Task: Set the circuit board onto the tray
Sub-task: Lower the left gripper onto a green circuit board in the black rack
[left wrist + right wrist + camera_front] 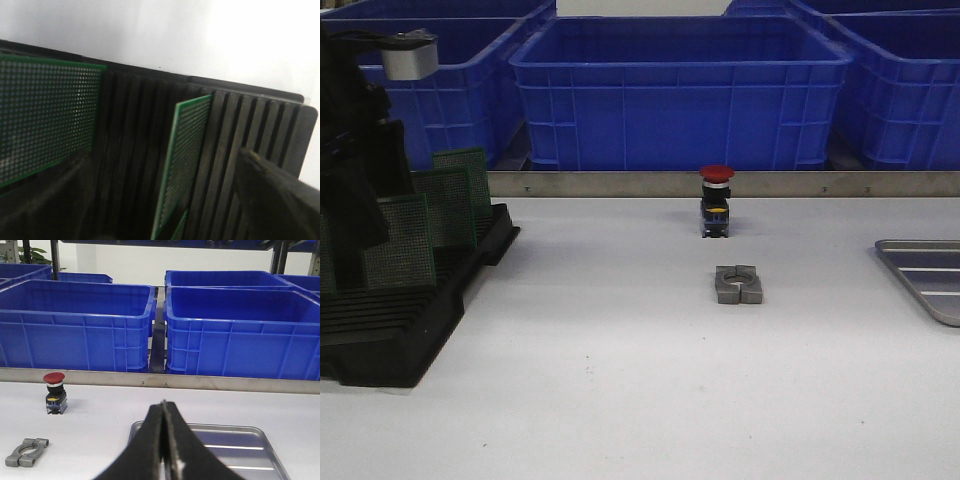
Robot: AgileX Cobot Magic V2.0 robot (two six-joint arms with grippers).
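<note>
- Left fingers [270, 200] straddle a circuit board [182, 165] upright in the black rack [240, 125], spread for gripping, holding nothing.
- Right fingers [164, 440] pressed together, empty, above the tray [250, 440] on the bench [620, 380].

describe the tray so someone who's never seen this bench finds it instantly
On the white table, in front of the row of big blue plastic crates, look to the far right edge. The shallow flat grey metal tray lies there, partly out of the front view. Unlike the black slotted plastic rack at far left, it is empty, shiny and ribbed.
</note>
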